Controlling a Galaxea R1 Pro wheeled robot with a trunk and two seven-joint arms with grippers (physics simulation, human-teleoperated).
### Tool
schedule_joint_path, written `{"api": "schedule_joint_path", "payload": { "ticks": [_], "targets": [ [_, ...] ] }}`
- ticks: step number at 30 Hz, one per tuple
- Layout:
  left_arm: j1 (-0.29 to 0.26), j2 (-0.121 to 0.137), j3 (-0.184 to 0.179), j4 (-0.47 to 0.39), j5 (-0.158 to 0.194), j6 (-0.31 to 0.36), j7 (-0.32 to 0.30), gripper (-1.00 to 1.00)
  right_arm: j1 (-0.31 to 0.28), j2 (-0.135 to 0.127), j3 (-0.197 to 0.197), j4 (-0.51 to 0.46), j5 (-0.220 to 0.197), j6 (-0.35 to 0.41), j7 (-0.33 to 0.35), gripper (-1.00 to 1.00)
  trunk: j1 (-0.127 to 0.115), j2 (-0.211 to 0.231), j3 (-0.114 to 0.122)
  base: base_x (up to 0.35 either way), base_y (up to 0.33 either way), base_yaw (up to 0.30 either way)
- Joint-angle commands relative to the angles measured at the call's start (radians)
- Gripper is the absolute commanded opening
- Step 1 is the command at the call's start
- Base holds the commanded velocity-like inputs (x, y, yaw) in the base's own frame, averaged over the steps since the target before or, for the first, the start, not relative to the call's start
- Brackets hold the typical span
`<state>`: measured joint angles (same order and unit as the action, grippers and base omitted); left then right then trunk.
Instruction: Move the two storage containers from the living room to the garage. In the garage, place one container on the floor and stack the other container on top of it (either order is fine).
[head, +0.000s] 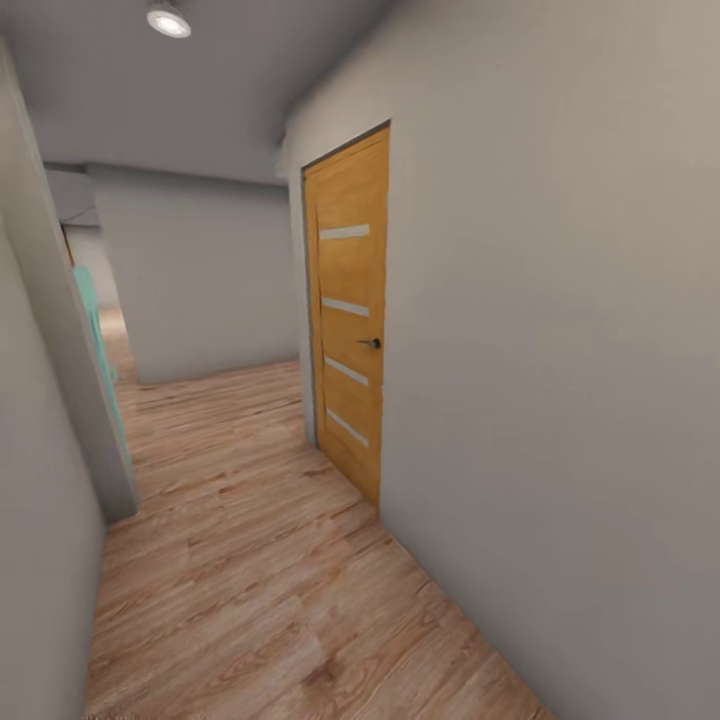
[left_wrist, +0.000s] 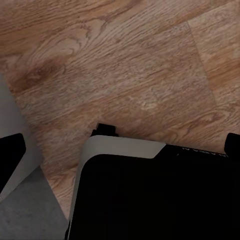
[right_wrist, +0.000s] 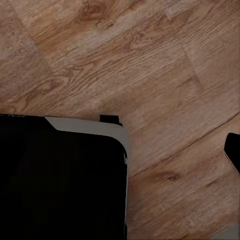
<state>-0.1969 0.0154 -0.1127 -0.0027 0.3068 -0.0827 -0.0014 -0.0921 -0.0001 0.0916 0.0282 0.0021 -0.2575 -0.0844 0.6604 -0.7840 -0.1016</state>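
I am in a hallway with a light wood-plank floor (head: 250, 560). The two storage containers and the garage are out of view. In the left wrist view, the camera looks down on planks (left_wrist: 125, 65) and the robot's dark base with its pale rim (left_wrist: 125, 147). A small dark tip (left_wrist: 233, 142) at the picture's edge may be a finger. The right wrist view has the same base (right_wrist: 60, 180) over planks (right_wrist: 150, 60), with a dark tip (right_wrist: 233, 150) at the edge. Nothing lies between the tips that I can see.
A shut orange-brown wooden door (head: 350, 320) with pale slats and a handle (head: 372, 343) stands in the grey wall (head: 560, 350) on the right. A grey wall (head: 40, 480) runs close on the left. The corridor continues ahead to a far wall (head: 200, 280), with an opening at far left.
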Motion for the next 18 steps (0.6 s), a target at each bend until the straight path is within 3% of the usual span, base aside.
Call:
{"api": "schedule_joint_path", "payload": {
  "ticks": [1, 18],
  "targets": [
    [-0.001, 0.0, -0.008, 0.001, 0.009, -0.003, 0.0, 1.0, -0.001, 0.0, 0.008, 0.003, 0.0, -0.005, -0.005, 1.0, 0.001, -0.001, -0.002, 0.152, 0.0, 0.284],
    [-0.001, 0.0, -0.008, 0.001, 0.01, -0.003, 0.0, 1.0, -0.001, 0.0, 0.008, 0.003, 0.001, -0.005, -0.005, 1.0, 0.001, -0.001, -0.002, 0.155, 0.0, 0.284]
  ]
}}
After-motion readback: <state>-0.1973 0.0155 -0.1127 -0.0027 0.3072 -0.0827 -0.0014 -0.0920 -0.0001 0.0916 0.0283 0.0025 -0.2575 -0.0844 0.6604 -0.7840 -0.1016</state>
